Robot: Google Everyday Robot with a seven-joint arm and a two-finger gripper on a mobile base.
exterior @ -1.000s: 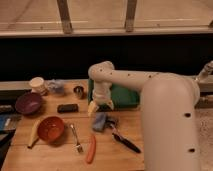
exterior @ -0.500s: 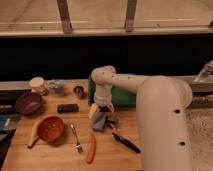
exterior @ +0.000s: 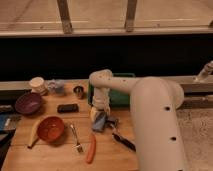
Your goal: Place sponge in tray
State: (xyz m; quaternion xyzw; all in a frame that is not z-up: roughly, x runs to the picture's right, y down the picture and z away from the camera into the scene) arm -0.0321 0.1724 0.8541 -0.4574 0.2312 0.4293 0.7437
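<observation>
The pale blue-grey sponge [exterior: 99,122] lies on the wooden table, in front of the dark green tray [exterior: 123,96]. The tray stands at the back of the table and the white arm hides much of it. My gripper [exterior: 98,114] points down at a slant and sits right above the sponge, at or touching its top. The sponge's upper edge is hidden by the gripper.
An orange bowl [exterior: 50,128], a fork [exterior: 76,138] and an orange carrot-like stick [exterior: 90,148] lie front left. A black bar [exterior: 67,107], a small metal cup [exterior: 78,91], a purple bowl [exterior: 28,103] and a white cup [exterior: 36,84] are further back on the left. A black-handled tool [exterior: 123,140] lies right of the sponge.
My gripper has come down from above the tray's front edge onto the sponge. The sponge and the other things have not moved.
</observation>
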